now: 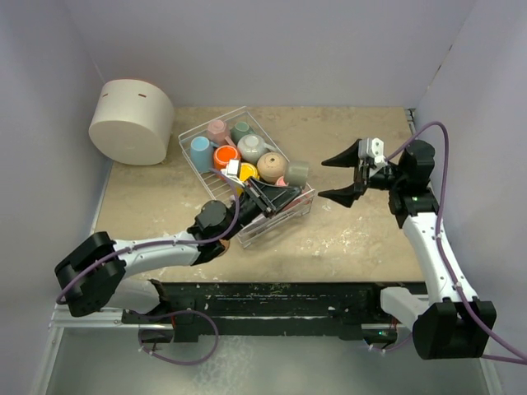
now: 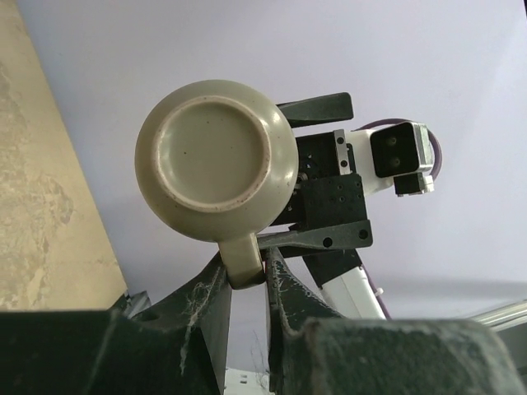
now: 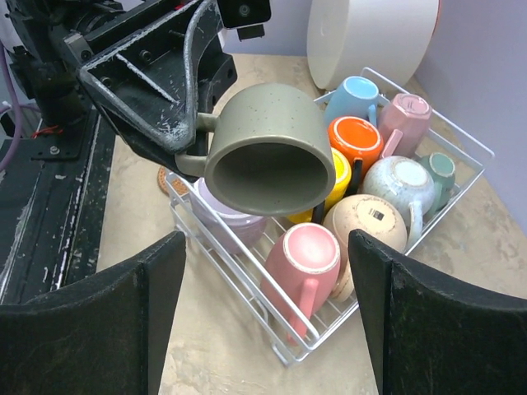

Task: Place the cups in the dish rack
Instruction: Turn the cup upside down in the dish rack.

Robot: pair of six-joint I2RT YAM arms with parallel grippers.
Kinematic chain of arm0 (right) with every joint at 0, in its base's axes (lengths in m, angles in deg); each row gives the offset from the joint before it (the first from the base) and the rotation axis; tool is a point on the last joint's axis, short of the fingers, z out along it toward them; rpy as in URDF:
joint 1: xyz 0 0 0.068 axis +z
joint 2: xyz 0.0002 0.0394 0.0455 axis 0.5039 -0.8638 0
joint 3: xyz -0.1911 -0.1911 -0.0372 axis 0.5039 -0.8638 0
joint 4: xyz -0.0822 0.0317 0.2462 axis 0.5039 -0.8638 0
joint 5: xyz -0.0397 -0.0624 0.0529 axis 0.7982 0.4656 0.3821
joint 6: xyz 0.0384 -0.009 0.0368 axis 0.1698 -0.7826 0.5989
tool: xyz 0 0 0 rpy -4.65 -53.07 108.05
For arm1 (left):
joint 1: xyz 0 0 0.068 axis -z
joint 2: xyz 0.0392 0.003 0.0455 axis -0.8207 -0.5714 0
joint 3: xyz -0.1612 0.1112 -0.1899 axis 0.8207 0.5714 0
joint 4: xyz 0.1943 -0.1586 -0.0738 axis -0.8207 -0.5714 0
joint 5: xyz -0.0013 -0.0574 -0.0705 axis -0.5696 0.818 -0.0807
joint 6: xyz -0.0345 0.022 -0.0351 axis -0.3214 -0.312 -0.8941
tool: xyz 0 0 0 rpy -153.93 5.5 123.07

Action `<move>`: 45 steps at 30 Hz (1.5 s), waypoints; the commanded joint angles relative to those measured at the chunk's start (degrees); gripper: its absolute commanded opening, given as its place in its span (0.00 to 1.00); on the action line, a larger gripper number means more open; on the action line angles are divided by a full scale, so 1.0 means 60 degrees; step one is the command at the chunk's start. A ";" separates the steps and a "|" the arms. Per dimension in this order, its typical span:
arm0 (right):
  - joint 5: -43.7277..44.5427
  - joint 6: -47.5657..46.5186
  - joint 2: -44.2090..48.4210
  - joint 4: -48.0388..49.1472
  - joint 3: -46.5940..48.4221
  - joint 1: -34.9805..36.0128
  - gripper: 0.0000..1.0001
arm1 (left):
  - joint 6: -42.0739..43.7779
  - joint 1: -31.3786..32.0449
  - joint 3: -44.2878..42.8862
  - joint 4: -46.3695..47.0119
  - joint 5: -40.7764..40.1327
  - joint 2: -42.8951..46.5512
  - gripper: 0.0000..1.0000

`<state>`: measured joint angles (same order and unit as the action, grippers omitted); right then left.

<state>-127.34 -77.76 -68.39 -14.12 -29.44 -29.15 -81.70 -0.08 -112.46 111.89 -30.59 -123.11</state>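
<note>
The white wire dish rack (image 1: 276,230) stands mid-table and holds several cups: light blue (image 1: 200,152), orange (image 1: 226,156), teal (image 1: 240,130), beige (image 1: 272,166). The right wrist view also shows the rack (image 3: 239,265) with a lilac cup (image 3: 222,218) and a pink cup (image 3: 306,263). My left gripper (image 1: 284,183) is shut on the handle of the olive-grey cup (image 1: 297,173). It holds the cup on its side above the rack's near right corner. The handle sits between the fingers (image 2: 247,267), with the cup's base (image 2: 216,159) towards that camera. My right gripper (image 1: 323,178) is open and empty, just right of that cup (image 3: 268,156).
A large white cylindrical container (image 1: 132,122) stands at the back left, beside the rack. A cork coaster (image 3: 169,183) lies under the left arm by the rack's near side. Enclosure walls close the left, back and right.
</note>
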 commanded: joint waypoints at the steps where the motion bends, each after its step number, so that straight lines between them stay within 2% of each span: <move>1: -0.0385 -0.0572 0.0121 -0.0631 0.0466 -0.0124 0.81 | 0.0413 -0.0240 0.0160 0.0470 0.0111 0.0584 0.00; 9: -0.0185 -0.0873 0.0101 -0.0869 0.0487 -0.0184 0.81 | 0.0762 -0.1116 0.0587 -0.0815 0.0446 0.1633 0.00; 20: 0.0141 -0.0935 0.0031 -0.0697 0.0417 -0.0184 0.81 | 0.2004 -0.2042 0.0576 -0.5232 -0.0301 0.4205 0.00; 27: 0.0269 -0.0852 0.0000 -0.0555 0.0348 -0.0197 0.81 | 0.2644 -0.2660 0.0098 -0.8058 -0.1029 0.5251 0.00; 34: 0.0340 -0.0787 -0.0014 -0.0455 0.0311 -0.0220 0.81 | 0.3351 -0.3006 -0.0473 -0.9508 -0.1483 0.5096 0.00; 45: 0.0360 -0.0752 0.0002 -0.0411 0.0282 -0.0257 0.81 | 0.4475 -0.3663 -0.1641 -1.0556 -0.1759 0.3530 0.00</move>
<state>-125.37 -82.48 -68.48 -18.56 -28.92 -30.38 -59.17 -20.98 -117.29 48.59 -39.14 -100.02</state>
